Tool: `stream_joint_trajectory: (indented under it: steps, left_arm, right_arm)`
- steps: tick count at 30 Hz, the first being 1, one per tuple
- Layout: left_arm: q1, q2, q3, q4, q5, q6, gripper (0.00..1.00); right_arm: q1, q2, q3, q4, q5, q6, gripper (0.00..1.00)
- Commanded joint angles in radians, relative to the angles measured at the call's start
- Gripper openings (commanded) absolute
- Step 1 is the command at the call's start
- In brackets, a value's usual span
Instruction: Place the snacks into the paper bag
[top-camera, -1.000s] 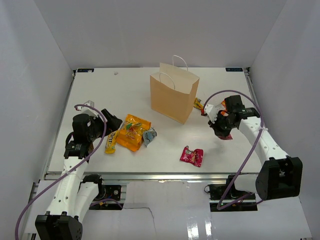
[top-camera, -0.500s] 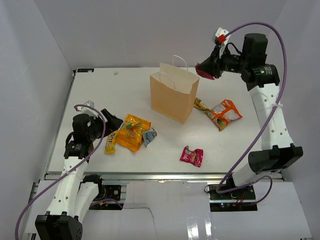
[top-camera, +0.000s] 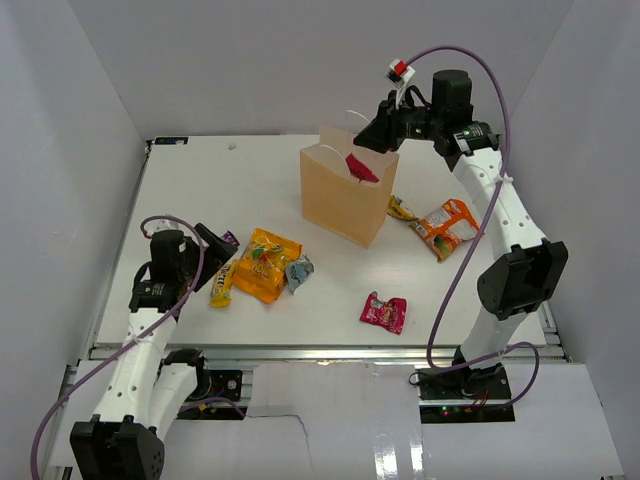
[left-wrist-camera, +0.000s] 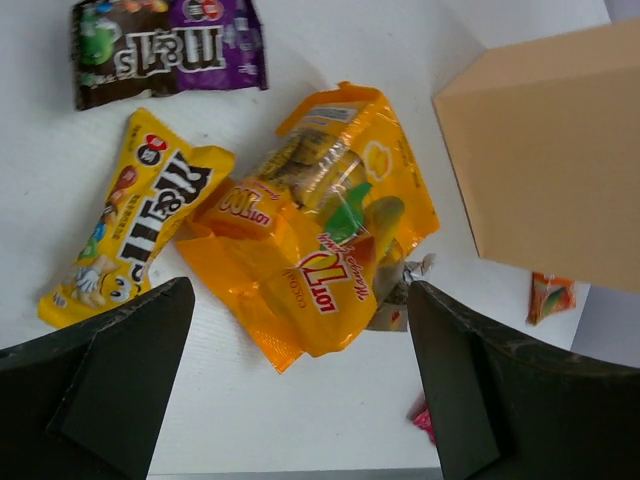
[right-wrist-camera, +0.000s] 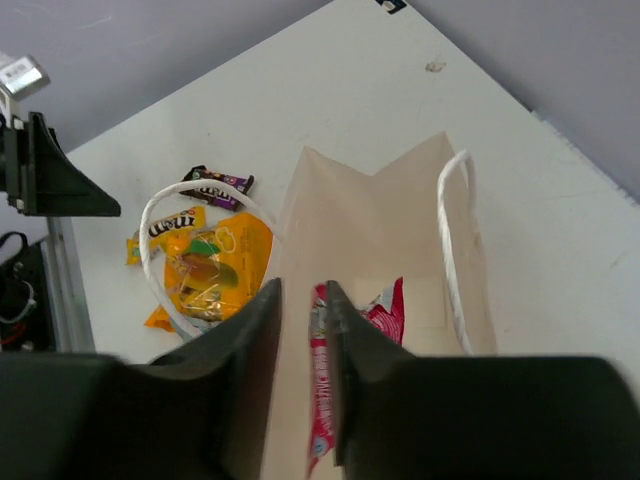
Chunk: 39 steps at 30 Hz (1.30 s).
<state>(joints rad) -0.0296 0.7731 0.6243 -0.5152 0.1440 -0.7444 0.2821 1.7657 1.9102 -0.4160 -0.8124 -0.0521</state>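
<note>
Where the right pincer (right-wrist-camera: 302, 290) hangs: straight over the open mouth of the paper bag (right-wrist-camera: 400, 230), fingers pointed mostly level, to the left, and only slightly down.
Right pincer state: jaws are seen a slit apart; whether the red packet is pinched or let go cannot be told.
Red packet (right-wrist-camera: 385, 305): found just below the fingertips, within the bag's mouth, between the cord handles (right-wrist-camera: 455, 250).
Left pincer (left-wrist-camera: 300, 290): spread wide, nothing held; orange bags (left-wrist-camera: 320, 250) lie directly beneath, the yellow bar (left-wrist-camera: 130, 230) beside them, the purple wrapper (left-wrist-camera: 165, 50) beyond.
Packet handling: judged light, soft and crinkly, with slick film; a crimped end seam is best taken.
Bag handling: thin, light, upright; judged easily tipped if a wall or handle is nudged.
Surface: smooth white table (top-camera: 250, 170); little friction is expected.
Room: white walls (top-camera: 100, 100) close in on three sides.
</note>
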Motion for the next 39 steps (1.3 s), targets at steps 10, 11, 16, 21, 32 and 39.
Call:
stream_joint_trajectory:
  steps: [10, 11, 16, 21, 32, 39]
  left_arm:
    - [0.028, 0.392, 0.211, -0.134, -0.334, -0.452, 0.94]
    - [0.068, 0.425, 0.222, -0.134, -0.328, -0.479, 0.93]
    - [0.111, 0.641, 0.320, -0.095, -0.273, -0.579, 0.91]
    - [0.119, 0.843, 0.414, -0.092, -0.248, -0.621, 0.90]
    - [0.169, 0.989, 0.473, -0.105, -0.247, -0.599, 0.62]
    - [0.178, 0.945, 0.574, -0.080, -0.205, -0.414, 0.14]
  right_arm:
    - [-0.041, -0.191, -0.112, -0.007, -0.036, -0.135, 0.78]
    - [-0.050, -0.208, -0.163, -0.012, -0.042, -0.155, 0.79]
    - [-0.133, -0.328, -0.338, -0.023, -0.057, -0.190, 0.79]
    - [-0.205, -0.405, -0.482, -0.036, -0.071, -0.222, 0.80]
    - [-0.258, -0.526, -0.640, -0.099, -0.073, -0.321, 0.79]
    - [-0.261, -0.563, -0.672, -0.155, -0.076, -0.400, 0.80]
